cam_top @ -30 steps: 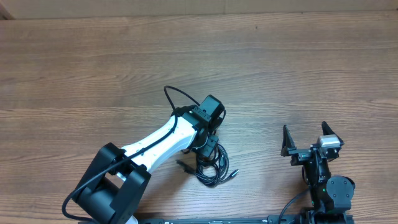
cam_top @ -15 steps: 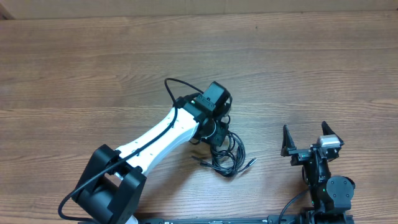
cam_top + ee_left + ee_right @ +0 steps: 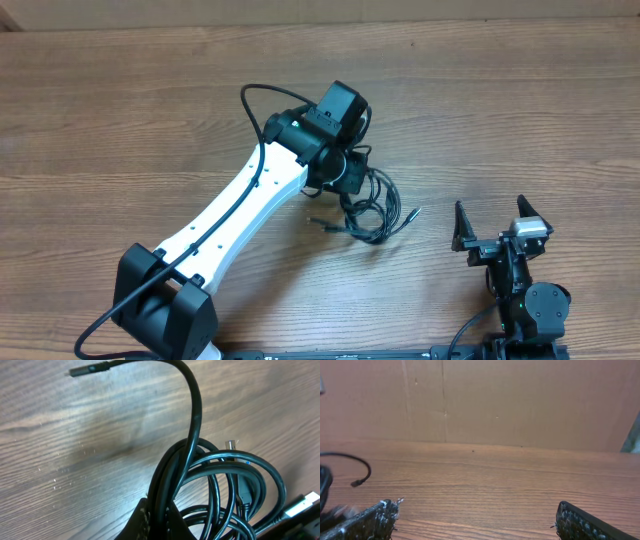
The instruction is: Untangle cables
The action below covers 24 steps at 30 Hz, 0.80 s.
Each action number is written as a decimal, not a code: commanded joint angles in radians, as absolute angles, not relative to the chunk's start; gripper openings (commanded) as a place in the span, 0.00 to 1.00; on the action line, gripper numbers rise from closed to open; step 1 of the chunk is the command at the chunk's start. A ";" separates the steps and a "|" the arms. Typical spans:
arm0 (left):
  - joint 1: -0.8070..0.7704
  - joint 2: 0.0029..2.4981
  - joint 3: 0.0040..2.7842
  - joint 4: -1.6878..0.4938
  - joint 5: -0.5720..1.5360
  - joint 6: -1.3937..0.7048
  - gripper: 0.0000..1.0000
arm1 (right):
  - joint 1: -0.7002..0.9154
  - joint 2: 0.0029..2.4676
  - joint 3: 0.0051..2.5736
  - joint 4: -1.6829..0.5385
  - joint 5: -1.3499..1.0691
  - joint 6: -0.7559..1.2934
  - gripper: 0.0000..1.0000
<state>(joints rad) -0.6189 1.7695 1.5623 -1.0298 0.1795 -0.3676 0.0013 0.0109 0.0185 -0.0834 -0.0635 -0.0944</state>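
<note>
Clamps the left gripper on the tangled cables; holds the right gripper spread wide, empty, well apart.

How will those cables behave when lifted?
Probably floppy: the cables curve in loose loops, and one plug end sticks out free. Likely light, since they look thin beside the left gripper. The loops overlap, so they would probably rise as one clump rather than separate.
</note>
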 commanded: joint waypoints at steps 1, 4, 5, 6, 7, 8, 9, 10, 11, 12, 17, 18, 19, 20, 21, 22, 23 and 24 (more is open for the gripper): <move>-0.606 1.771 1.613 -1.000 0.157 -0.513 0.04 | -0.001 0.003 0.008 -0.078 -0.065 -0.099 1.00; -0.598 1.771 1.613 -0.966 0.157 -0.669 0.04 | -0.001 0.003 0.008 -0.078 -0.065 -0.099 1.00; -0.594 1.771 1.613 -0.957 0.158 -0.688 0.04 | -0.001 0.003 0.008 -0.078 -0.065 -0.099 1.00; -0.590 1.771 1.613 -0.942 0.162 -0.695 0.04 | -0.001 0.003 0.008 -0.070 -0.060 -0.106 1.00; -0.589 1.771 1.613 -0.929 0.172 -0.696 0.04 | -0.001 0.003 0.008 -0.043 -0.062 -0.105 1.00; -0.588 1.771 1.613 -0.920 0.186 -0.696 0.04 | -0.001 0.003 0.008 -0.022 -0.076 -0.097 1.00; -0.587 1.771 1.613 -0.915 0.192 -0.696 0.04 | -0.001 0.003 0.008 -0.005 -0.092 -0.091 1.00; -0.587 1.771 1.613 -0.907 0.201 -0.695 0.04 | -0.001 0.003 0.009 0.021 -0.099 -0.053 1.00; -0.587 1.771 1.613 -0.903 0.204 -0.695 0.04 | -0.001 0.003 0.009 0.028 -0.099 -0.036 1.00; -0.587 1.771 1.613 -0.899 0.208 -0.696 0.04 | -0.001 0.003 0.015 0.031 -0.099 0.007 1.00; -0.584 1.771 1.613 -0.876 0.250 -0.696 0.04 | -0.001 0.003 0.142 -0.158 -0.100 0.221 1.00; -0.581 1.771 1.613 -0.874 0.265 -0.696 0.04 | -0.001 0.004 0.173 -0.200 -0.100 0.229 1.00; -0.579 1.771 1.613 -0.874 0.280 -0.696 0.04 | -0.001 0.004 0.208 -0.247 -0.099 0.233 1.00; -0.577 1.771 1.613 -0.874 0.295 -0.696 0.04 | -0.001 0.008 0.265 -0.322 -0.099 0.233 1.00; -0.575 1.771 1.613 -0.873 0.321 -0.698 0.04 | -0.001 0.019 0.348 -0.434 -0.099 0.236 1.00; -0.575 1.771 1.613 -0.872 0.329 -0.703 0.04 | -0.001 0.027 0.392 -0.492 -0.100 0.241 1.00; -0.575 1.771 1.613 -0.867 0.340 -0.704 0.04 | -0.001 0.039 0.436 -0.551 -0.100 0.248 1.00; -0.575 1.771 1.613 -0.864 0.347 -0.704 0.04 | -0.001 0.049 0.468 -0.593 -0.099 0.263 1.00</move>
